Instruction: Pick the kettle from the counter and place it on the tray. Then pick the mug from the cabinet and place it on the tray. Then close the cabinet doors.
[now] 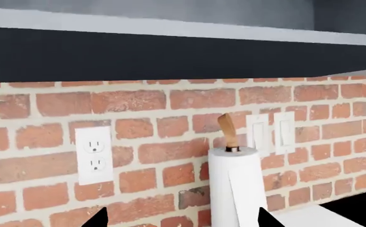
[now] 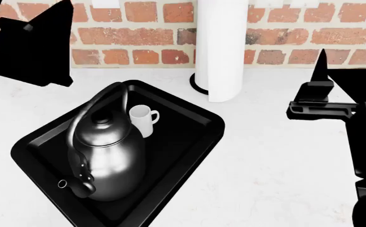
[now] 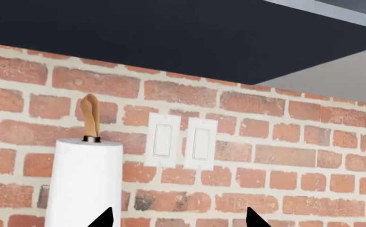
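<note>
**Two placements complete; cabinet doors outstanding**

Two of three task steps read as done. In the head view the kettle (image 2: 104, 158) stands upright on the tray (image 2: 189, 142), spout toward the near-left corner. The mug (image 2: 143, 119) stands upright on the same tray, just beside the kettle on its far side, handle pointing right. The tray rests on the counter (image 2: 277, 165), near the paper-towel roll (image 2: 220, 52).

Remaining step, as judged: close the cabinet doors. No door is identifiable in any view; only a dark cabinet underside (image 1: 170, 54) appears above the brick wall (image 1: 44, 142) in the wrist views.

Left gripper (image 1: 178, 221): fingertips spread apart, nothing between them, aimed at the wall and roll. In the head view the left arm is raised at far left, well apart from the tray.

Right gripper (image 3: 178, 221): fingertips also apart and empty, facing the wall switches (image 3: 181, 142). It sits to the right of the tray, well clear of kettle and mug.
</note>
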Controlling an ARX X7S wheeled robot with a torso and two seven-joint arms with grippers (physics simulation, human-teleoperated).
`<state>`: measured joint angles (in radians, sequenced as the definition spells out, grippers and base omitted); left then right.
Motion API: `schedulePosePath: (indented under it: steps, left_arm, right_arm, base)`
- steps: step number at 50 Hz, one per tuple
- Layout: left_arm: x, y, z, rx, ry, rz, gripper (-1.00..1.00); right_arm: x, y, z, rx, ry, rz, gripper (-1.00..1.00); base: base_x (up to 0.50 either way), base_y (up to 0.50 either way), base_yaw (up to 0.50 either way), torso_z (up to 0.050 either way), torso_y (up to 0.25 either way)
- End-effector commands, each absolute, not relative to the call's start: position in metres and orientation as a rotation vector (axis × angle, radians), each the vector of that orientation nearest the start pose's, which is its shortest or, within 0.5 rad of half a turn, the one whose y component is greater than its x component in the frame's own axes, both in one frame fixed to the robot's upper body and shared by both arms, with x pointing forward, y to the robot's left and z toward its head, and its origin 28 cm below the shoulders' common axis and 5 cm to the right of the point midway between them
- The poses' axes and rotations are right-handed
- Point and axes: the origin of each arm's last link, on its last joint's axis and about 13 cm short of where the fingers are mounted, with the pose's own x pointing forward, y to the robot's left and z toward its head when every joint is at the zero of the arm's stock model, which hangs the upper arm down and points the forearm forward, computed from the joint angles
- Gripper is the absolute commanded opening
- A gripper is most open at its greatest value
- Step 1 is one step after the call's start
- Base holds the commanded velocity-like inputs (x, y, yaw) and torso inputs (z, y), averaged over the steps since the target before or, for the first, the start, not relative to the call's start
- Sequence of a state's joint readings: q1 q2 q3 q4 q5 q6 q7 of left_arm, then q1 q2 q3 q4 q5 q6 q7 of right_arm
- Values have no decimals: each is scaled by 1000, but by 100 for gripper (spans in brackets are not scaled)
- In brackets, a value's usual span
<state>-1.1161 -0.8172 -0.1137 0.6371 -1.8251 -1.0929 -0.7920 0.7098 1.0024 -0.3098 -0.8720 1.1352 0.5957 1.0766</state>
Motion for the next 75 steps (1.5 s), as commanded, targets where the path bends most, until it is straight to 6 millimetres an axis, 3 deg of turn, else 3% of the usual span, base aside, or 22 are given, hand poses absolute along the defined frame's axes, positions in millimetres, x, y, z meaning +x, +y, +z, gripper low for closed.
schedulePosePath:
  steps: [1,10,20,28,40,75]
  left_arm:
    - [156,266,349,-59,-536,-276,100]
    - [144,257,335,-33,-655,-164,100]
    - [146,267,330,-50,-741,-16,100]
    - [137,269,325,-65,-766,-5,100]
    - [144,281,320,-105,-741,57,100]
    - [145,284,324,-124,-724,39,100]
  right_arm:
    - [183,-140,258,-150,-413,-181,100]
    - [173,-138,256,-130,-446,-170,100]
    - [160,-136,254,-127,-485,-164,100]
    - [158,-136,252,-130,-501,-180,100]
    - [159,-134,254,-166,-506,-199,100]
    - [159,-133,255,-176,-517,-202,100]
  base:
    - [0,0,0,0,0]
    - [0,0,0,0,0]
    - [0,0,0,0,0]
    - [0,0,0,0,0]
    - [0,11,0,0,0]
    - [0,493,0,0,0]
